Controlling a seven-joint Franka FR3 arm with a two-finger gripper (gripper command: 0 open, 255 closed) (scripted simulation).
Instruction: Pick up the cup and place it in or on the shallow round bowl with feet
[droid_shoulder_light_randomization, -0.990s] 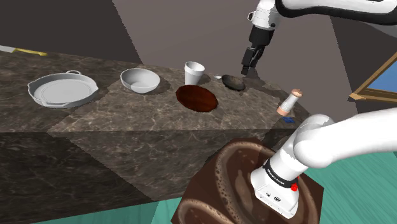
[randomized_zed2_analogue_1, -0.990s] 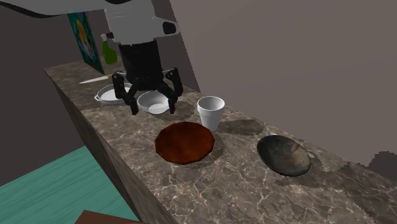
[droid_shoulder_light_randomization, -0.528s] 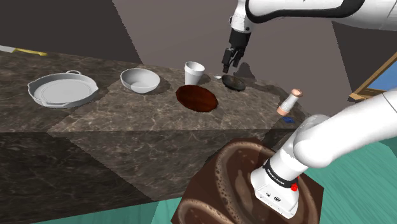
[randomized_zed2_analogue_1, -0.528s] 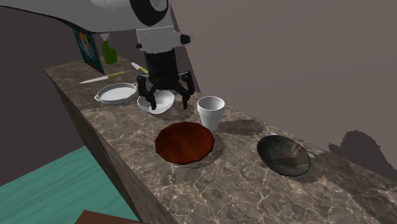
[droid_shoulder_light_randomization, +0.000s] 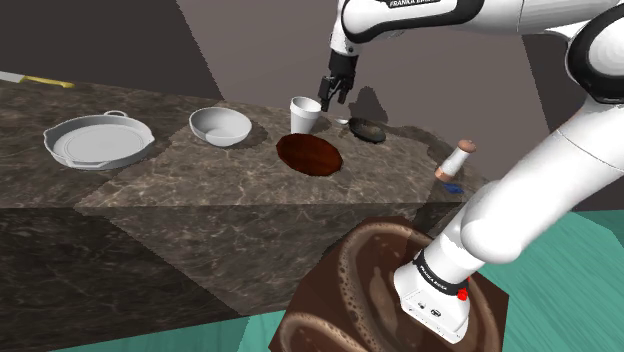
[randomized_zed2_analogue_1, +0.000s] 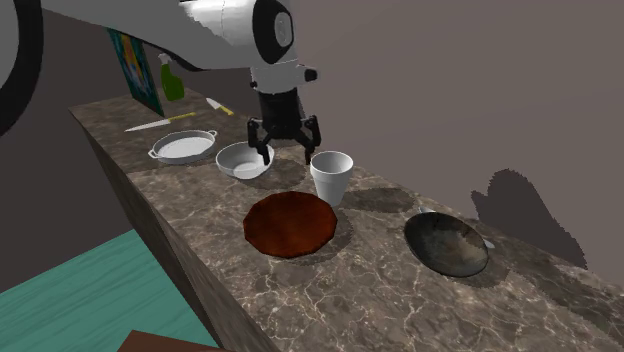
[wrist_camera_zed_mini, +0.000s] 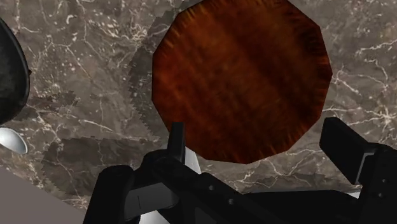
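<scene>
Shoulder view: my hand (droid_shoulder_light_randomization: 333, 90) hangs above the table (droid_shoulder_light_randomization: 190, 195), just to this view's right of the cup (droid_shoulder_light_randomization: 305, 114) and higher than its rim, not touching it. Fingers are wide apart with nothing between them. The wrist view agrees: both fingers (wrist_camera_zed_mini: 176, 143) stand well separated over the brown dish (wrist_camera_zed_mini: 242, 76). Cup: white, upright, mouth up, standing on the table near the back wall, just behind the brown dish. I cannot tell whether those two touch. Second exterior view: the hand appears between the white bowl (randomized_zed2_analogue_1: 244, 160) and the cup, above both. Dark bowl (randomized_zed2_analogue_1: 446, 243): shallow, round, resting on the table to that view's right of the cup and the brown dish, apart from both. Small white nubs stick out from under its rim. In the wrist view its edge shows off to one side of the fingers, with a white nub beside it on the marbled surface. Other items: a white pan (droid_shoulder_light_randomization: 97, 140) with two handles lies toward the shoulder view's left, beyond the white bowl. A small bottle (droid_shoulder_light_randomization: 457, 160) stands tilted near the table's end at that view's right. A green spray bottle (randomized_zed2_analogue_1: 172, 78) and a knife (randomized_zed2_analogue_1: 160, 123) are at the far end in the second exterior view. Stand (droid_shoulder_light_randomization: 400, 290): lower right of the shoulder view.
</scene>
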